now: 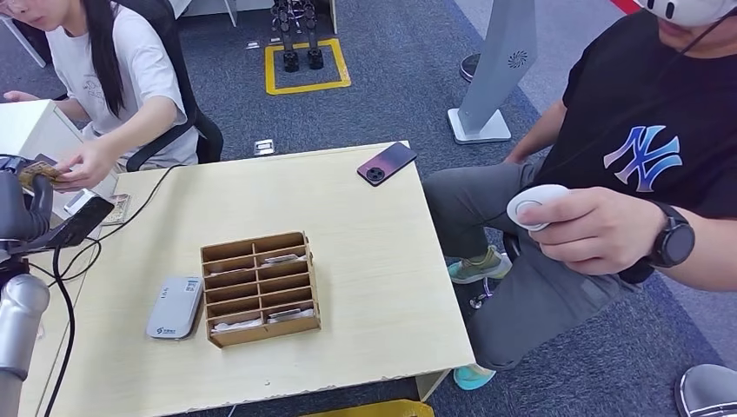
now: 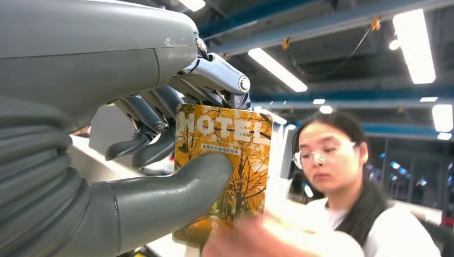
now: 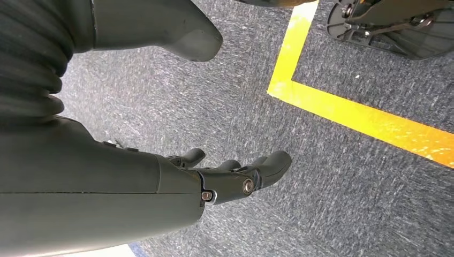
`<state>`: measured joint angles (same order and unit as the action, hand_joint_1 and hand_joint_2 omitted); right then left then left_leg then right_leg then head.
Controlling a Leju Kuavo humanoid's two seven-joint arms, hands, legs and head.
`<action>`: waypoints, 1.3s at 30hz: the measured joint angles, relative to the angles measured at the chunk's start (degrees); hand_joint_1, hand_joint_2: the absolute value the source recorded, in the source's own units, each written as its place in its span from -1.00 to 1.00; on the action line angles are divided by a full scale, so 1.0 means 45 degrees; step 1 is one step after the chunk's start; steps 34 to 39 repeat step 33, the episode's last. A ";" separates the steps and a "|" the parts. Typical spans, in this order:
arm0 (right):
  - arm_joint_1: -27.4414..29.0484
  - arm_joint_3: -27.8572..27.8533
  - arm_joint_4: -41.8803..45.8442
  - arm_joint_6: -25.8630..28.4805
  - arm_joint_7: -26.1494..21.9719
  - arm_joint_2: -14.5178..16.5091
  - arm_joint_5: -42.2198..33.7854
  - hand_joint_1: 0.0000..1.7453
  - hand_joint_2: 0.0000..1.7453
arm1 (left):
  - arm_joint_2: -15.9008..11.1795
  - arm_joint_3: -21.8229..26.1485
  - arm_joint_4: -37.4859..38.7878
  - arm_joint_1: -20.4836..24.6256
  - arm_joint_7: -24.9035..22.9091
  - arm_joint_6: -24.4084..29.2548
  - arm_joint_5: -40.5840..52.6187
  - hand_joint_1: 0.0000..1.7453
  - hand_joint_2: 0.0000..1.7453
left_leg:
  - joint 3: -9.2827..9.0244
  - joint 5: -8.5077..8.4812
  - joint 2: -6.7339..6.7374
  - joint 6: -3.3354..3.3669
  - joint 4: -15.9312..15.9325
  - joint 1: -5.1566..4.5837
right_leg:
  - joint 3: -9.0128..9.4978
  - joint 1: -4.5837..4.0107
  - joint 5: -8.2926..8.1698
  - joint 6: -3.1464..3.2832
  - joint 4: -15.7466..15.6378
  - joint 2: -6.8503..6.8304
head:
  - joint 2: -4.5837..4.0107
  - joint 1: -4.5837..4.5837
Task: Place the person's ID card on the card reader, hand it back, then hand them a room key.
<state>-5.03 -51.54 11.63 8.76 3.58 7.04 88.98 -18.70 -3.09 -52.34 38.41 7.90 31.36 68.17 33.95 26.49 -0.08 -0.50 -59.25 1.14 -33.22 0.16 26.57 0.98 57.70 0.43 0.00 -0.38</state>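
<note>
left robot hand (image 2: 160,160): holds hotel room key card (image 2: 227,166) between thumb and fingers, raised beside worktop (image 1: 365,261) | person's hand (image 1: 82,169) touches the card's far end | right robot hand (image 3: 214,182): hangs over carpet floor (image 3: 332,176), fingers apart, holds nothing

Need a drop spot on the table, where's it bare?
Bare: the wide strip of table between the wooden organizer and the right edge, below the phone; also the stretch between organizer and far edge. Crowded: the left edge, with card reader, cables and the left hand holding the hotel card.
</note>
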 joint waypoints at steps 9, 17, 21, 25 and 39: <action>0.0004 0.0000 0.0000 -0.0005 -0.0015 0.0000 0.0001 -1.00 1.00 | 0.0154 0.0025 0.0736 0.0253 -0.0001 -0.0092 0.0261 1.00 1.00 | 0.0008 0.0000 0.0005 0.0000 0.0000 0.0001 | -0.0014 0.0000 -0.0001 0.0000 0.0000 0.0007 | 0.0000 0.0000; 0.0005 0.0000 0.0000 -0.0027 -0.0011 0.0000 0.0000 -1.00 1.00 | 0.0255 0.0027 0.1020 0.0261 0.0024 -0.0117 0.0240 -1.00 1.00 | 0.0024 0.0001 0.0014 -0.0001 0.0001 0.0001 | -0.0031 -0.0001 0.0000 0.0000 0.0000 0.0017 | 0.0000 0.0000; 0.0005 0.0000 0.0000 -0.0034 -0.0015 0.0005 0.0001 -1.00 1.00 | 0.0261 0.0080 0.1062 0.0253 0.0175 -0.0017 0.0074 -1.00 1.00 | 0.0030 0.0001 0.0010 0.0000 0.0001 0.0001 | -0.0032 -0.0001 0.0000 0.0000 0.0000 0.0012 | 0.0000 0.0000; 0.0007 0.0000 0.0000 -0.0019 -0.0015 0.0029 -0.0012 -1.00 1.00 | 0.0244 0.0290 0.1055 0.0120 0.0432 0.0164 -0.0154 -1.00 1.00 | 0.0032 0.0000 0.0009 0.0000 0.0002 0.0001 | -0.0029 0.0000 -0.0001 0.0000 0.0001 0.0011 | 0.0000 0.0001; 0.0060 -0.0010 0.0000 0.0058 0.0047 0.0036 -0.0270 -1.00 1.00 | -0.0012 0.1503 -0.0612 -0.2551 0.1409 0.1037 -0.1698 -1.00 1.00 | 0.0012 0.0034 0.0065 -0.0014 0.0010 -0.0001 | -0.0028 0.0003 0.0012 0.0001 0.0004 0.0073 | 0.0000 0.0003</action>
